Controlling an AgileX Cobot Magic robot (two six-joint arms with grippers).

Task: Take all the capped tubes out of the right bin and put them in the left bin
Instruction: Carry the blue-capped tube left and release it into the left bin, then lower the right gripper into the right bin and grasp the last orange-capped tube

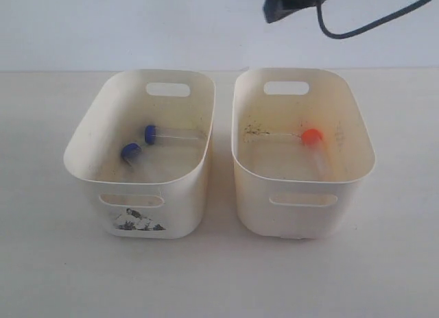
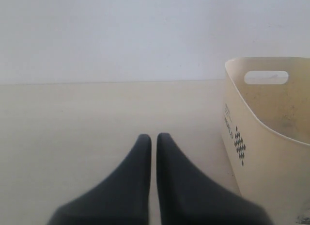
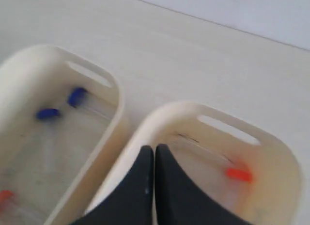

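The left bin, with its torn sticker in front, holds two blue-capped tubes. In the right wrist view an orange-red blur also lies in that bin at the picture's edge. One orange-capped tube lies in the plain right bin, and its cap shows in the right wrist view too. My right gripper is shut and empty, high above the right bin's rim beside the left bin. My left gripper is shut and empty over bare table.
Both bins stand side by side on a pale table. The right arm's dark body and cable hang at the top of the exterior view. A cream bin wall with a printed diamond of dots stands close beside the left gripper.
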